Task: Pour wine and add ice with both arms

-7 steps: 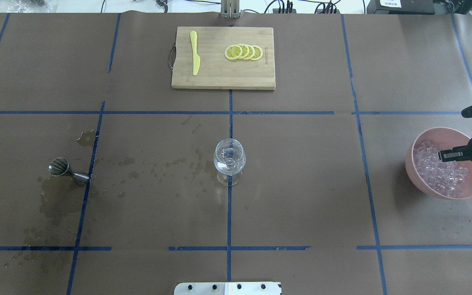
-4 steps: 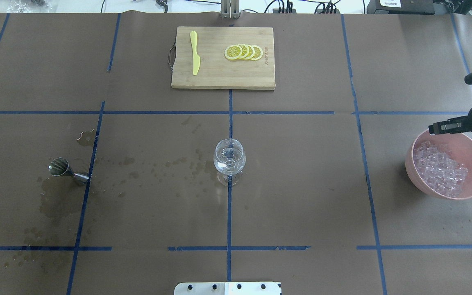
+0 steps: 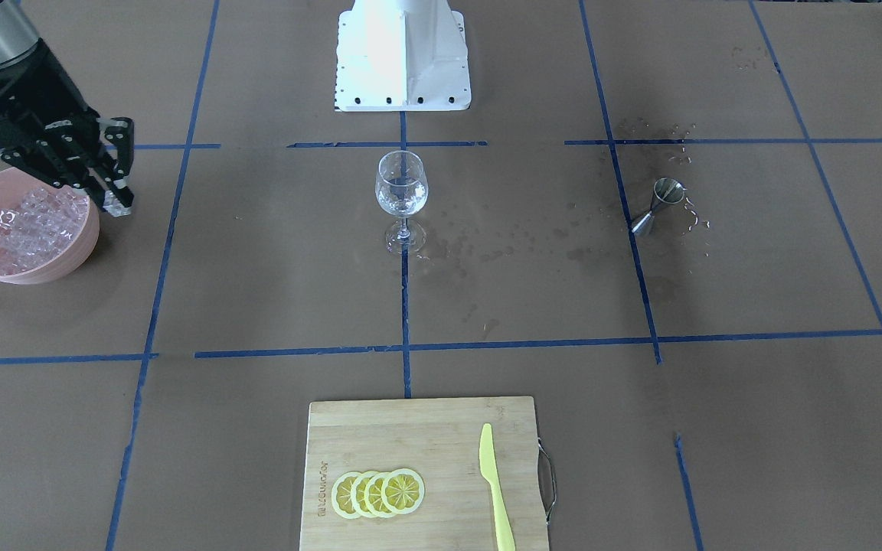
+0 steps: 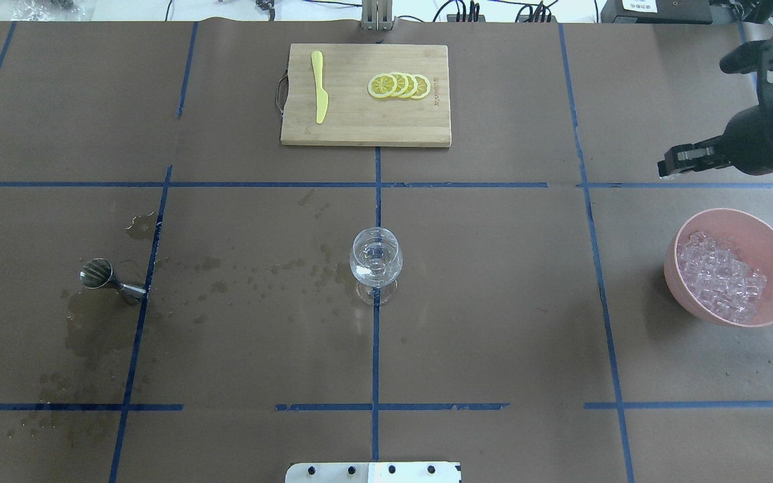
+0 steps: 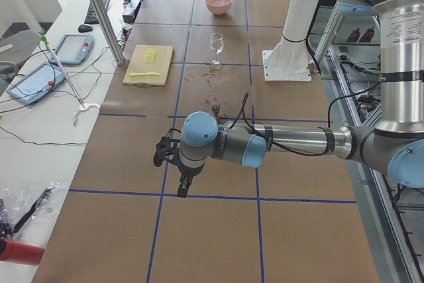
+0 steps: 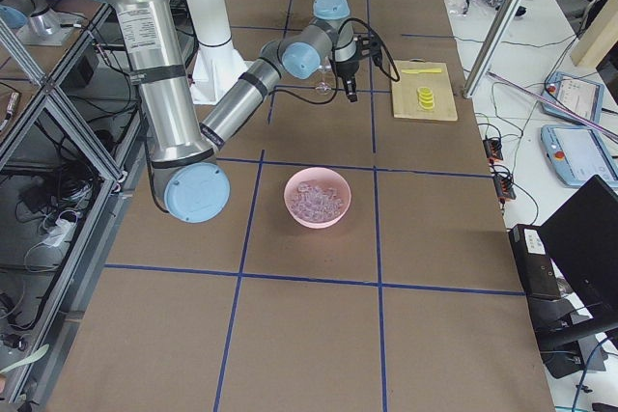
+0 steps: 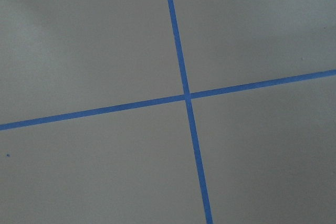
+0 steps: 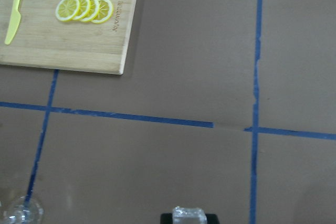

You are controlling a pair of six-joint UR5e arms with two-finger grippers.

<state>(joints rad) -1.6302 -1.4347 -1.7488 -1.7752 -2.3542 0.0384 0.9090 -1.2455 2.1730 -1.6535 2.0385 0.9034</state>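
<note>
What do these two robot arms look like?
Both are silver-grey tubes with pale blue joint caps. The left arm trails a black cable to its black left gripper; the right arm ends likewise in a black, cabled wrist and two-finger right gripper.

right wrist view's bottom edge crops the wine glass, right gripper and gripped ice cube

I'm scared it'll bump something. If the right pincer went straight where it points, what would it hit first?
Probably the bare brown table, off to the side of the wine glass; depth is unclear.
</note>
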